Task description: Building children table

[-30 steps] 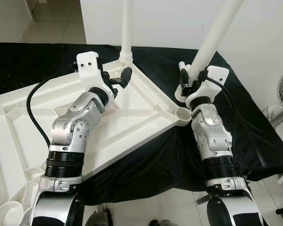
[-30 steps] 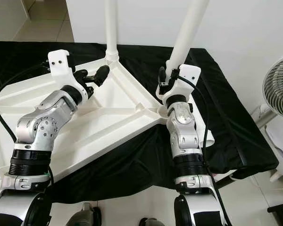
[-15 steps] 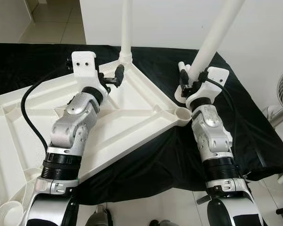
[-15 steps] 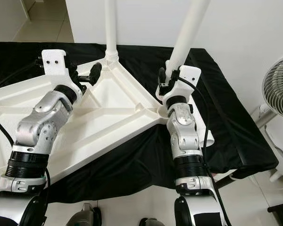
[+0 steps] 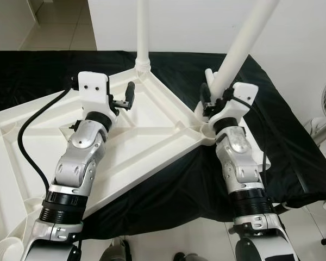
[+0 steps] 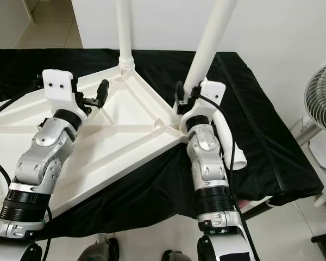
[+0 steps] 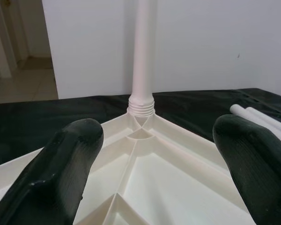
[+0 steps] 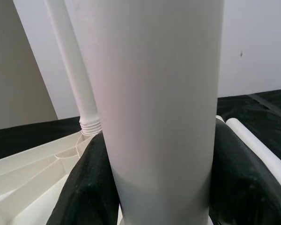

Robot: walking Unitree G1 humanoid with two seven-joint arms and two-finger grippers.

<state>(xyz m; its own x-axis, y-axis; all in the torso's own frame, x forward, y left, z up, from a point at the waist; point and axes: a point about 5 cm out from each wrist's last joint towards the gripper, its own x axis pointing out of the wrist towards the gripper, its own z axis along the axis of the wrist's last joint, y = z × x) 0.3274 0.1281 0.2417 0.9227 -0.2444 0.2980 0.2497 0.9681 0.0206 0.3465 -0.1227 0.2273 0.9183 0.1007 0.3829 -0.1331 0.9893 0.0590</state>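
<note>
**Right gripper clamped on tilted table leg at tabletop corner; left gripper open over tabletop**

White plastic tabletop (image 5: 152,130) lies upside down, ribbed underside up, on a black cloth (image 5: 293,136) covering the work surface. Its far corner carries an upright white leg (image 5: 143,32), threaded base seated in the corner socket. A second leg (image 5: 244,41) stands at the tabletop's right corner, tilted, leaning away to the right toward the wall.

Right gripper (image 5: 213,98) is at that right corner, fingers closed around the tilted leg low down near the socket; in the right wrist view the leg sits squeezed between both black fingers (image 8: 239,178), touching each.

Left gripper (image 5: 126,99) hovers over the tabletop's inner panel, near the far corner, pointed at the upright leg's base. Its fingers (image 7: 61,178) are spread apart with nothing between them; not touching the leg.

Spare white legs (image 6: 228,144) lie on the cloth just beside the right arm, past the tabletop's right corner; two rounded ends visible in the left wrist view (image 7: 257,119).

A white fan (image 6: 320,87) stands off the right edge of the cloth. Tiled floor (image 5: 54,24) beyond the far left corner.
</note>
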